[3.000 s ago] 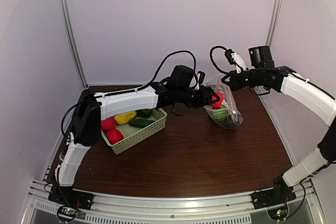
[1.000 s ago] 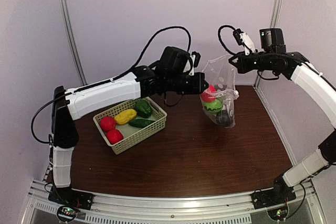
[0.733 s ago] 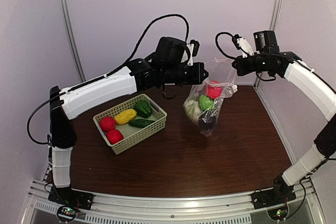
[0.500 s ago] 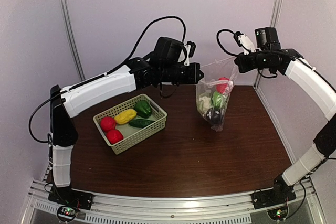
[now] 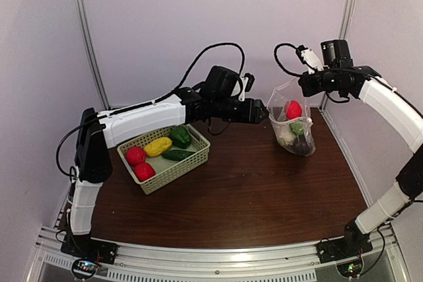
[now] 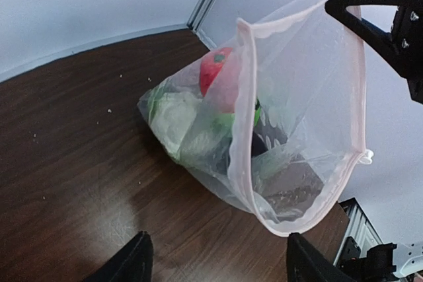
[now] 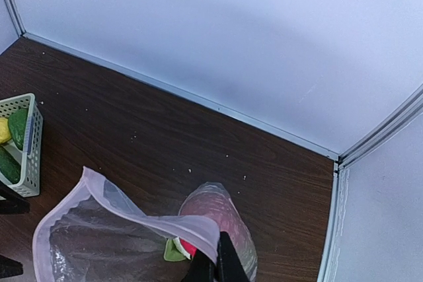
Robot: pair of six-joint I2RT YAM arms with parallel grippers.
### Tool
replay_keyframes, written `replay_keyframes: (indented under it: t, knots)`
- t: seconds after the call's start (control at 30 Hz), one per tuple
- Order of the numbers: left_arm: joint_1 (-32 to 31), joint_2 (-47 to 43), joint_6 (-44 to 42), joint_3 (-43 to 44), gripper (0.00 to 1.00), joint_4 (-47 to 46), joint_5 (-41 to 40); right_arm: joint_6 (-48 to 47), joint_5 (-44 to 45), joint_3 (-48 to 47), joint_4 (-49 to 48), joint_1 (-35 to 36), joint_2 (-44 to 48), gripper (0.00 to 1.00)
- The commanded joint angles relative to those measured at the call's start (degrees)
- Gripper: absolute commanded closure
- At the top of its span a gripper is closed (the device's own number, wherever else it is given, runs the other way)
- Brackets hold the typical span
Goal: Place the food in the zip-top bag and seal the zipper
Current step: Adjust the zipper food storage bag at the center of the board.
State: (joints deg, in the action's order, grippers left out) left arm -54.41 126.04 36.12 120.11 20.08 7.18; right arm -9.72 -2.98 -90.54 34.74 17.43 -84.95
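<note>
The zip-top bag (image 5: 295,130), holding food (image 5: 293,109), hung above the table (image 5: 231,189), its rim clamped between the fingers of our right gripper (image 7: 214,255); our left gripper (image 6: 218,265) faced it, fingers apart and empty.

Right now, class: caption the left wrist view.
Open left pincer faces the unsealed zip-top bag of food, held up by the right pincer.

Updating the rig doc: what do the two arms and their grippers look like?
The left arm and right arm share white link shells, black joints and black bases. A looping black cable feeds a black camera block at each wrist. The left gripper and right gripper are black, with two slim fingers each.
</note>
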Motion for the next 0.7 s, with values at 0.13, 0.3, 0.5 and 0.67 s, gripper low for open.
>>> replay_keyframes:
  t: [0.13,0.3,0.5,0.67]
  knots:
    - [2.15,-19.36,-7.60,-21.43,0.03,5.85,-12.93,0.98,-5.23,8.15,-6.15,-0.38,3.94,1.00]
    - [9.32,-20.83,-8.69,-28.96,0.02,20.09,-20.50,1.30,-9.73,12.53,-8.96,-0.31,4.24,1.00]
    - [16.78,-21.28,-11.94,-36.57,0.09,17.86,-15.99,1.81,-11.69,14.86,-10.57,-0.33,4.83,1.00]
    - [18.05,-19.56,-26.88,-31.83,0.11,19.20,-16.79,2.29,-12.82,16.11,-10.98,-0.29,5.69,1.00]
